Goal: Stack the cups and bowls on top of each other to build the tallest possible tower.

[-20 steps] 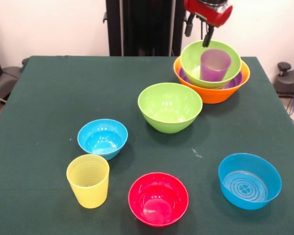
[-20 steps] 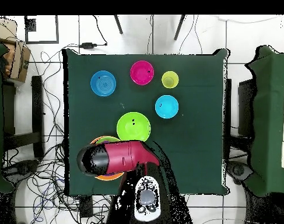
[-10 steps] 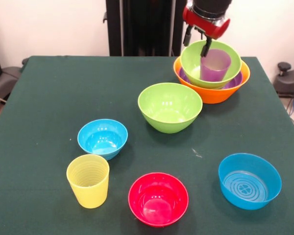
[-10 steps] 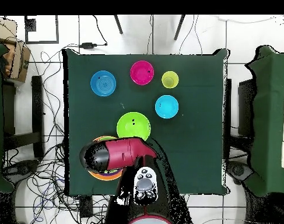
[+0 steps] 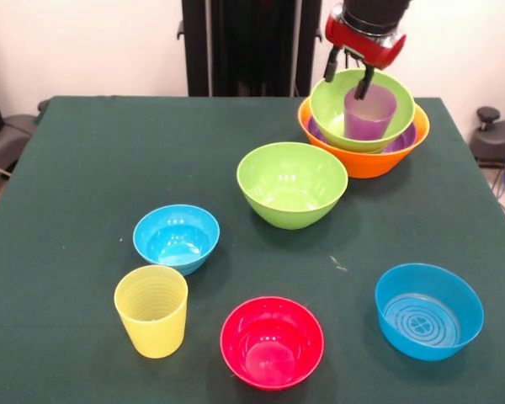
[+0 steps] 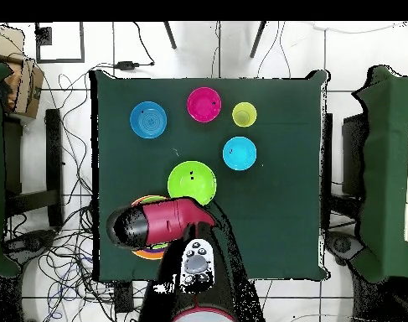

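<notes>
One tower (image 5: 364, 139) sits by the table (image 5: 84, 168) far corner; my pincer (image 5: 351, 74) hangs open over its purple cup (image 5: 369, 112), gripping nothing. Lime bowl (image 5: 292, 184) crowds it, elsewhere roomy.

cups: no text or labels legible.
bowls: no brand or nos. visible; the far-right blue bowl (image 5: 428, 310) has a moulded ring-and-cross pattern inside, not lettering.
arm: no readable marking on the red housing (image 6: 169, 222).
table: plain green cloth (image 5: 109, 160), no signs.
room: nothing legible in either view.
</notes>
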{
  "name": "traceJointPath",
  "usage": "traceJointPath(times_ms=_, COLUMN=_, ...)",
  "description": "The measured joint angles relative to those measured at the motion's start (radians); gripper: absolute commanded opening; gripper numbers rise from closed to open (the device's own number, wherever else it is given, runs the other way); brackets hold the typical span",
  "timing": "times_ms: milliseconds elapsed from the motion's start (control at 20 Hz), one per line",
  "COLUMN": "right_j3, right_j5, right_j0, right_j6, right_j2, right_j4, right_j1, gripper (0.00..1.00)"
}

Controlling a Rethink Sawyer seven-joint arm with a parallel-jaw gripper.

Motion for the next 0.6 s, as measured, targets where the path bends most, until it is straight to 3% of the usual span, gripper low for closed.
traceJointPath(times_ms=600, right_j3=-0.002, right_j5=-0.091, right_j0=0.038, right_j6=0.000, right_j2=-0.021, right_j4=0.000, right_j1=0.051, gripper=1.00)
